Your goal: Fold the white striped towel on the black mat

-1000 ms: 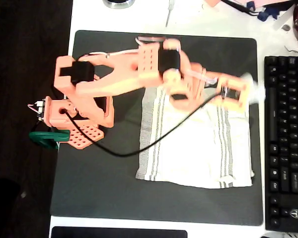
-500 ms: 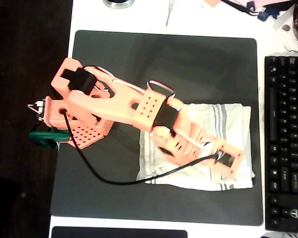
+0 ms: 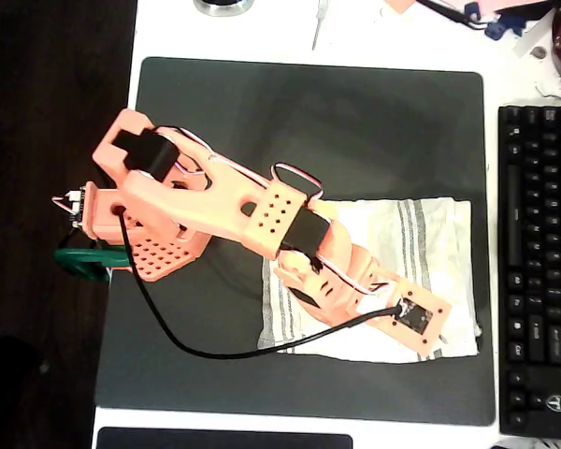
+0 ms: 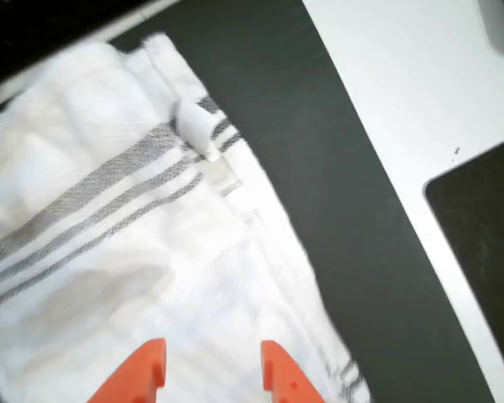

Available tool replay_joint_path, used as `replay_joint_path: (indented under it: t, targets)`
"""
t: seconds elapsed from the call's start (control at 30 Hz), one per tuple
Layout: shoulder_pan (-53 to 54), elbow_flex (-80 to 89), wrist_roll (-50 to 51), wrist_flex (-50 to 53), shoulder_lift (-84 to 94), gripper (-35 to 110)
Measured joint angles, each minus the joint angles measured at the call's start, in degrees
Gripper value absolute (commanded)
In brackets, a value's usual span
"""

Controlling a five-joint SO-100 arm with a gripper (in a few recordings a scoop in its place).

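The white striped towel (image 3: 421, 234) lies folded over on the black mat (image 3: 355, 122), right of centre, with its grey stripes showing near the left and right ends. My orange arm reaches across it from the left. My gripper (image 3: 423, 325) hangs over the towel's front right corner. In the wrist view the two orange fingertips (image 4: 147, 369) stand apart, so the gripper (image 4: 210, 374) is open, with the towel (image 4: 109, 210) flat beneath them and nothing pinched. A small fabric tag sits on the stripes near the towel's corner. The mat (image 4: 319, 168) runs beside the towel's edge.
A black keyboard (image 3: 542, 271) stands just right of the mat, close to the towel. The arm's base (image 3: 140, 224) and a green clamp (image 3: 89, 262) sit at the mat's left edge. A smaller dark pad (image 3: 224, 438) shows at the bottom edge. Clutter lies along the top.
The gripper swung from the towel's far right corner down to its near right corner, laying the upper part over the lower. The towel now lies shorter, in a doubled layer.
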Motion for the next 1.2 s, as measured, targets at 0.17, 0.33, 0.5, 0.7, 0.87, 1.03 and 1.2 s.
replay_joint_path:
  t: [0.17, 0.33, 0.5, 0.7, 0.87, 1.03, 1.2]
  targets:
    - [-3.69, 4.57, 0.97, 1.14, 6.33, 15]
    - [-6.86, 8.79, 1.85, 2.37, 10.9, 14]
    - [-9.76, 13.62, 2.55, 4.22, 17.14, 14]
    - [-11.34, 20.39, 2.37, 5.98, 24.96, 14]
    - [-13.62, 25.58, 1.85, 8.53, 32.78, 13]
    - [-16.17, 32.78, 1.85, 10.11, 41.57, 0]
    - [-21.27, 40.96, 1.93, 10.37, 52.29, 0]
